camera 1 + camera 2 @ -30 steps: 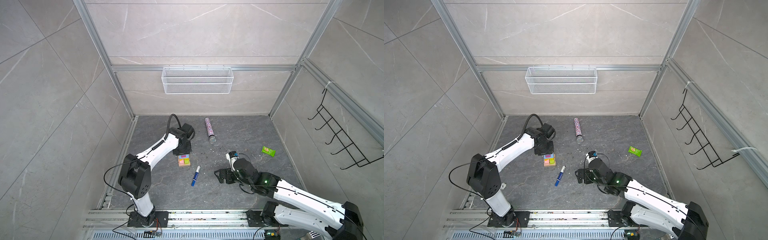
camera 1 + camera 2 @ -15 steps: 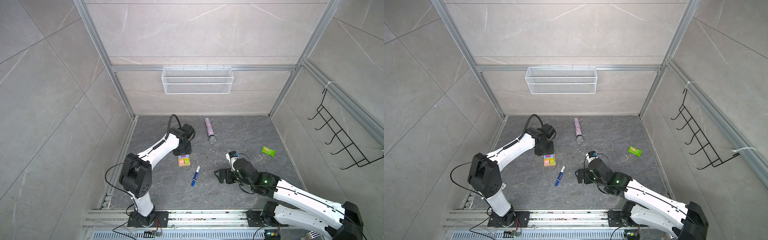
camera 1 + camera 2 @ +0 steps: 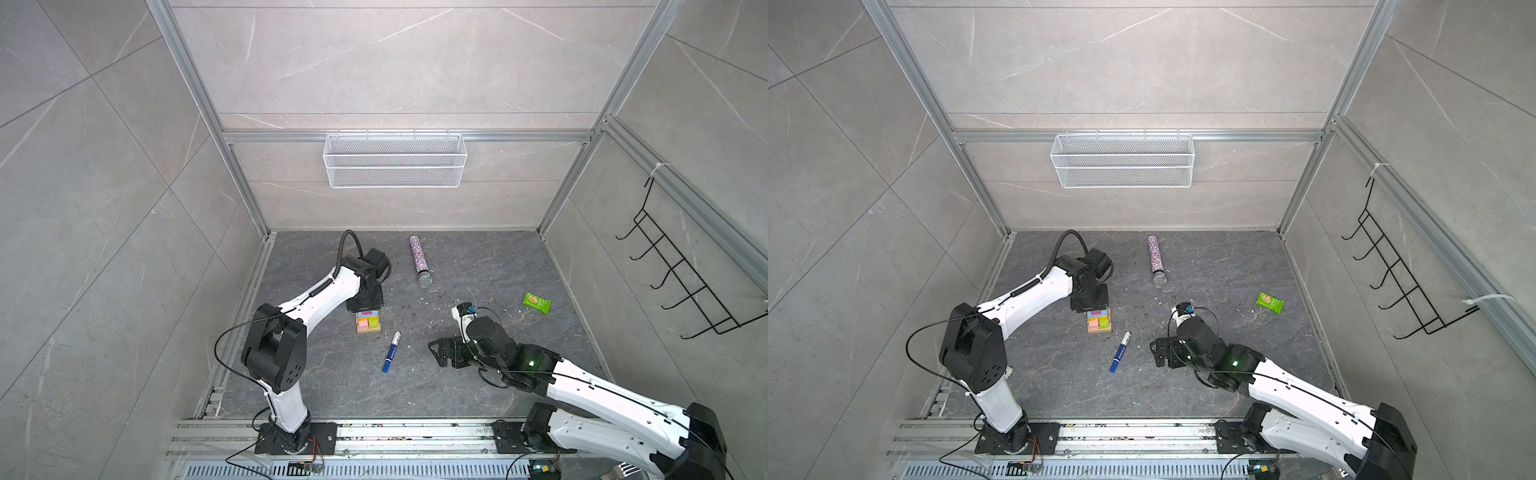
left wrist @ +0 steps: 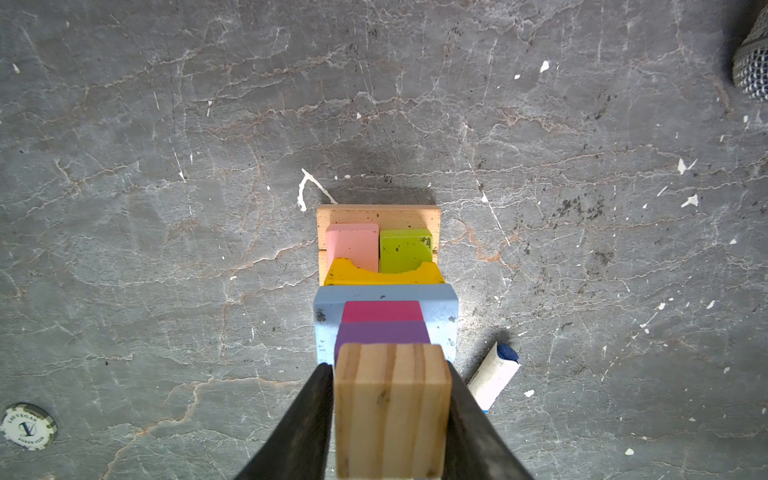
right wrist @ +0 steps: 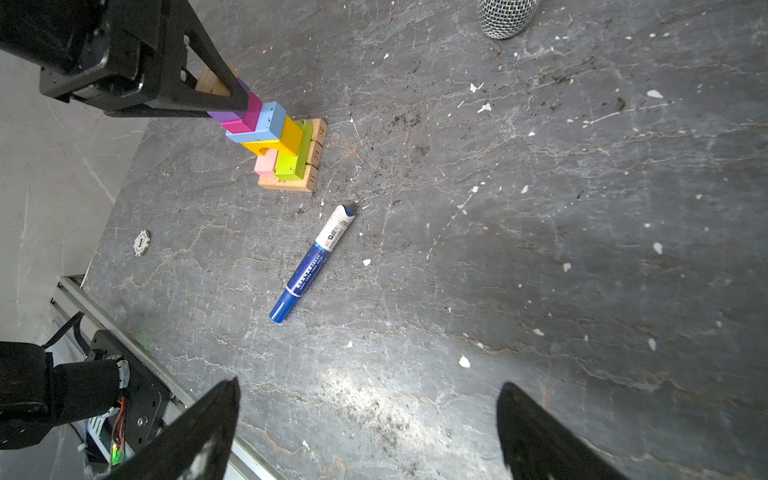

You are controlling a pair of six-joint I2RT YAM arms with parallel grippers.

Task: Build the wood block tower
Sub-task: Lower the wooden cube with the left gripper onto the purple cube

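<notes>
The tower (image 5: pixel 286 149) stands left of the floor's middle and shows in both top views (image 3: pixel 368 326) (image 3: pixel 1099 323). Its base is tan bars (image 5: pixel 309 166). Above them come a pink block (image 4: pixel 352 245) and a lime-green block (image 4: pixel 405 249), then a yellow arch (image 4: pixel 384 276), a light-blue block (image 4: pixel 440 309), a magenta block (image 4: pixel 382 311) and a purple block (image 4: pixel 381 331). A tan cube (image 4: pixel 392 411) sits at the very top, against the purple block. My left gripper (image 4: pixel 388 365) is shut on this cube, one finger on each side. My right gripper (image 5: pixel 369 384) is open and empty, low over bare floor right of the tower (image 3: pixel 436 353).
A blue-and-white marker (image 3: pixel 391 351) lies between the tower and my right gripper. A glittery tube (image 3: pixel 419 259) lies further back and a green packet (image 3: pixel 537 302) to the right. A poker chip (image 5: pixel 141 242) lies near the left wall. A wire basket (image 3: pixel 395 166) hangs on the back wall.
</notes>
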